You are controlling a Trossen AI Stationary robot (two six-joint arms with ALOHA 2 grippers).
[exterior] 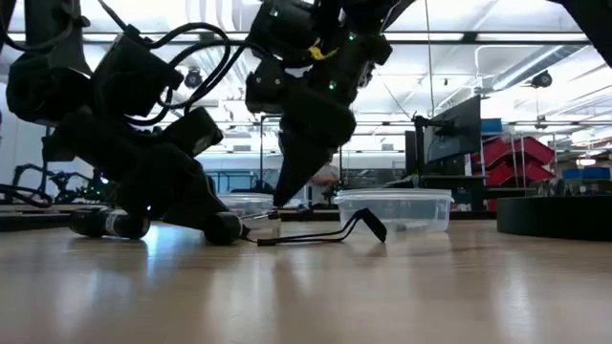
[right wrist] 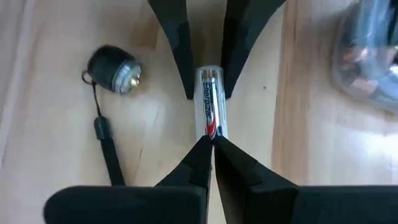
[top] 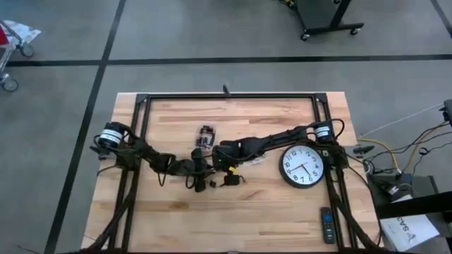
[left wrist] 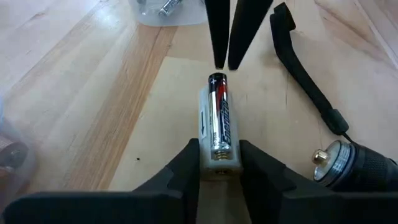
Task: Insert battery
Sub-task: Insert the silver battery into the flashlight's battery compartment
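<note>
Two dark arms meet at the centre of the high view. The left gripper (left wrist: pixel 219 163), reaching in from the left edge, has its fingers clamped on a battery holder (left wrist: pixel 219 163). The right gripper (right wrist: pixel 212 144), from the right, has its fingertips nearly together at the battery's (right wrist: pixel 210 106) end.

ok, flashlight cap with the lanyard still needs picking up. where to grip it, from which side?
Take the flashlight cap by its round knurled body, coming straight down with the jaws across its width. It lies on its side on the table, its metal contact end facing the battery holder. Avoid the lanyard trailing from it: thin and slack, it would likely slip. Both grippers are busy at the holder.
</note>
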